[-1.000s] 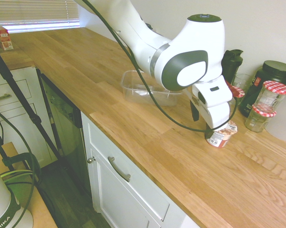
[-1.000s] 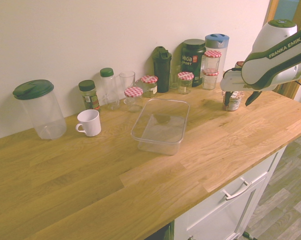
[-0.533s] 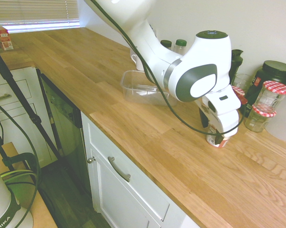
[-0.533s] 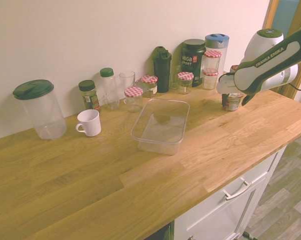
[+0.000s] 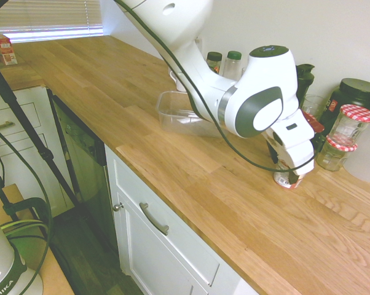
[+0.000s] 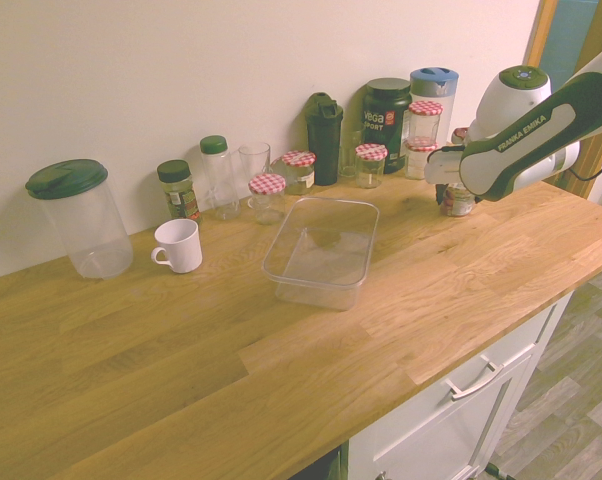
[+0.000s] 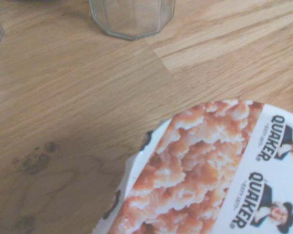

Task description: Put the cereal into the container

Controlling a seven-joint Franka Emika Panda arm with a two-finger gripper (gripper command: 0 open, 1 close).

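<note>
- The cereal (image 6: 459,202) is a small, round, short cup with a smooth, crimped-edge foil lid; its sides are white with red print, and the lid shows a tan, lumpy food picture beside white "QUAKER" panels.
- It stands upright on the table (image 6: 211,350), lid up, its central axis vertical; in the wrist view the lettering runs sideways.
- The end effector (image 5: 283,165) is at the cereal, its dark fingers spread wide on either side of the cup; whether they touch it, I cannot tell.
- The white, glossy arm (image 5: 252,110) with dark panels reaches over the table, bends at the wrist and points its hand down at a slant.
- The table is wood, in smooth, pale brown strips with visible grain.
- Near the cereal, toward the wall, are faceted clear glass jars (image 6: 419,163) with red-checked lids, one on top of the other.
- Behind them stand a black VEGA tub (image 6: 385,130) and a clear pitcher (image 6: 436,95) with a blue lid.
- The container (image 6: 316,293), clear thin plastic with rounded corners, sits well apart from the cereal, open side up, its longer sides running from the wall side toward the front edge.
- Beyond it is a smooth white mug (image 6: 180,247).
</note>
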